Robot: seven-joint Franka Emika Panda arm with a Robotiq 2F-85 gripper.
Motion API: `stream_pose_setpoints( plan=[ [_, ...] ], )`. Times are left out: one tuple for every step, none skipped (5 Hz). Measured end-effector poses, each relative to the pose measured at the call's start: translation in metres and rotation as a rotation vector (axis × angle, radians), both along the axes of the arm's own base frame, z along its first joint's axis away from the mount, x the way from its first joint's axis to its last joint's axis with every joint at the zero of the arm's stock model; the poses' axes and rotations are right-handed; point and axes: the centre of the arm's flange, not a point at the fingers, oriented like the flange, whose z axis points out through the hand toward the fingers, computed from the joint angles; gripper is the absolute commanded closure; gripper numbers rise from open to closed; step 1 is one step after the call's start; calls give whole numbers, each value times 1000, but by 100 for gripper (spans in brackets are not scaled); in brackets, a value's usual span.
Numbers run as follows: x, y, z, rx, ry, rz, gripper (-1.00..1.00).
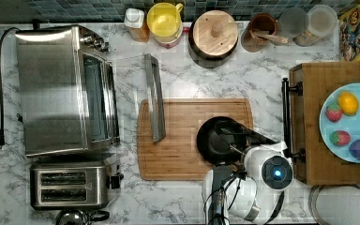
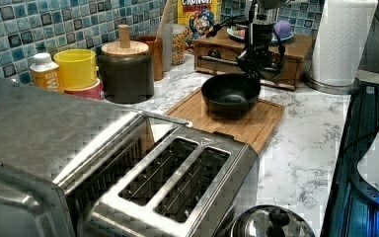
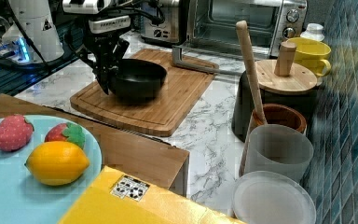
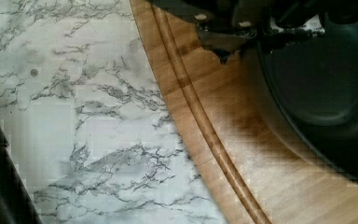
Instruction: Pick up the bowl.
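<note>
The black bowl sits on the wooden cutting board, toward the end nearest the arm. The gripper hangs right at the bowl's near rim, fingers seemingly straddling the thin wall, though I cannot tell how far apart they stand. The bowl is round, glossy and smooth; the board is grooved, matte bamboo.

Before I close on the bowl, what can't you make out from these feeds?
- Whether the gripper fingers straddle the bowl rim: arm covers it in the top view; dark on dark in the right view.
- Bowl's far side: cut off by the wrist view's edge.
- Bowl's underside contact with the cutting board: hidden.
</note>
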Motion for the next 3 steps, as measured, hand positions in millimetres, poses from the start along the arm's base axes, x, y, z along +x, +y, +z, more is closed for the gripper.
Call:
stream_pose_setpoints(
  plan=[
    [0,3,0,5,11,-10,100],
    [-1,2,1,11,8,-26,100],
    [1,2,2,20,18,-31,100]
  ],
)
